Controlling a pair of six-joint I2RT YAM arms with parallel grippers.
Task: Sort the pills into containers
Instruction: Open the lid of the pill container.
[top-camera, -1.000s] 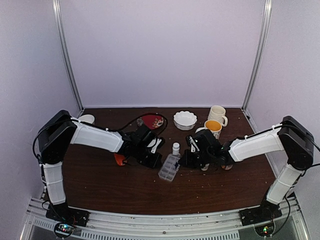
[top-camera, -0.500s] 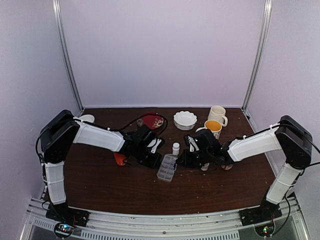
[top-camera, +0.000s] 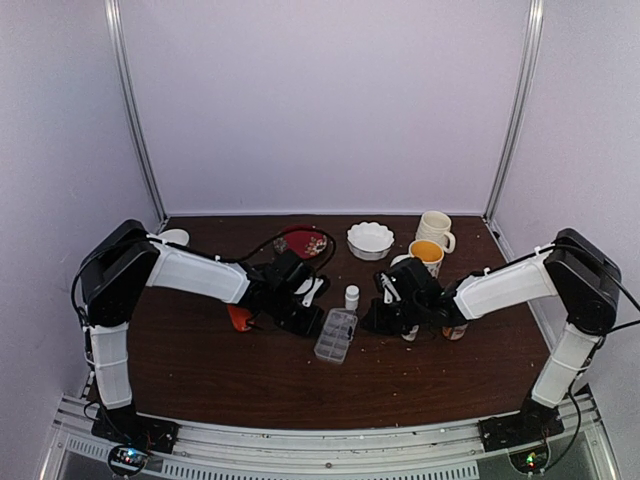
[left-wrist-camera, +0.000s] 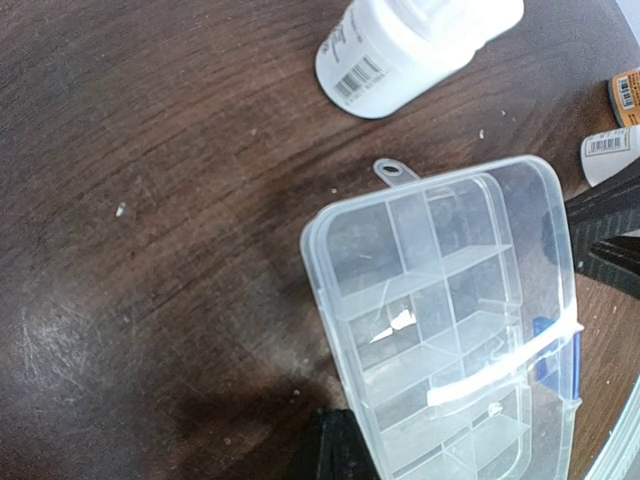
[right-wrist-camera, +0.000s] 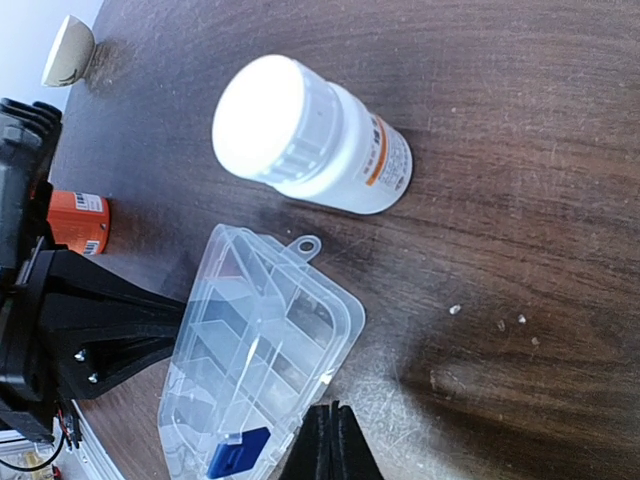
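The containers are the cells of a flat clear pill box (top-camera: 337, 335) lying mid-table between my two grippers, its lid down and held by a blue clasp (right-wrist-camera: 238, 458). The cells (left-wrist-camera: 440, 320) look empty. Pressed against one long edge of the box, my left gripper (left-wrist-camera: 340, 448) is shut with nothing in it. On the opposite side my right gripper (right-wrist-camera: 332, 440) is shut too, its tips at the box's edge. A few tiny whitish specks (right-wrist-camera: 455, 310) lie on the wood nearby; I cannot tell whether they are pills.
A white capped bottle (top-camera: 352, 297) stands just behind the box. Two small bottles (top-camera: 410, 333) sit under the right arm and an orange one (right-wrist-camera: 78, 222) by the left arm. At the back are a white bowl (top-camera: 370, 240), two mugs (top-camera: 430, 245) and a red dish (top-camera: 305, 243).
The pill box has shifted slightly between the two grippers. Both arms have barely moved.
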